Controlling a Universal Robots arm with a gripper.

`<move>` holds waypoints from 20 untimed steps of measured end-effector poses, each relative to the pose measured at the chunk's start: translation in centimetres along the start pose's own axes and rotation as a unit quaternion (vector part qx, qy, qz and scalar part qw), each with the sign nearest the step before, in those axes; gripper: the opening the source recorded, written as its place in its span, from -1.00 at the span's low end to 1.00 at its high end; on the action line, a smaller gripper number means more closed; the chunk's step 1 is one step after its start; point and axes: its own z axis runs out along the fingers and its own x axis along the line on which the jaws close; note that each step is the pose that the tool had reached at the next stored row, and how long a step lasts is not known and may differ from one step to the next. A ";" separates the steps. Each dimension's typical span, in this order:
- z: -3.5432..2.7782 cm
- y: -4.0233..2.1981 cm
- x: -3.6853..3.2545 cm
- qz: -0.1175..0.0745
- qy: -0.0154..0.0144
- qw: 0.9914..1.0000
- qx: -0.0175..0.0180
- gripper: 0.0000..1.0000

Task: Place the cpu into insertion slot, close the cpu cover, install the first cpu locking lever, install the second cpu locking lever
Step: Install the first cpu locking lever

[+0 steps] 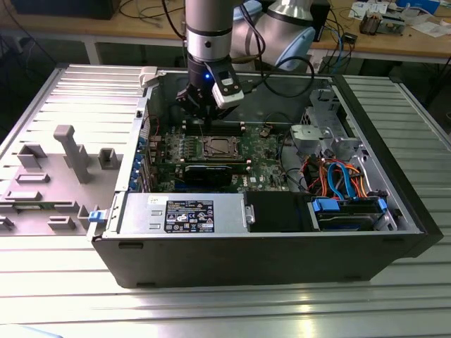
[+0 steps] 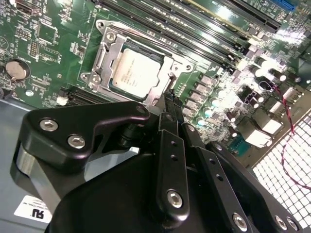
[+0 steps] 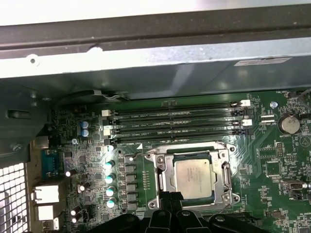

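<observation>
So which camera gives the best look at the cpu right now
The first wrist view: the cpu lies nearly square-on, seated in its socket with the cpu cover framing it. The second wrist view shows it large but slanted, just past the pincer. In the exterior view it is small.

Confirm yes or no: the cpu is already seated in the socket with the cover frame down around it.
Yes: in the first wrist view the cpu lies flat in the socket, with the cpu cover framing it.
</observation>
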 end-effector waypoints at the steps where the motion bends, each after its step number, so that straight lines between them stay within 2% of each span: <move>1: 0.00 -0.01 0.18 0.000 0.000 1.000 0.000 -0.79; 8: -0.02 -0.09 1.28 0.000 0.000 1.000 0.000 -0.79; 10: -0.03 -0.15 2.17 0.000 0.000 1.000 0.000 -0.79; 13: -0.03 -0.21 3.00 0.000 -0.001 1.000 0.000 -0.79; 20: -0.04 -0.23 3.33 0.000 -0.001 1.000 0.000 -0.79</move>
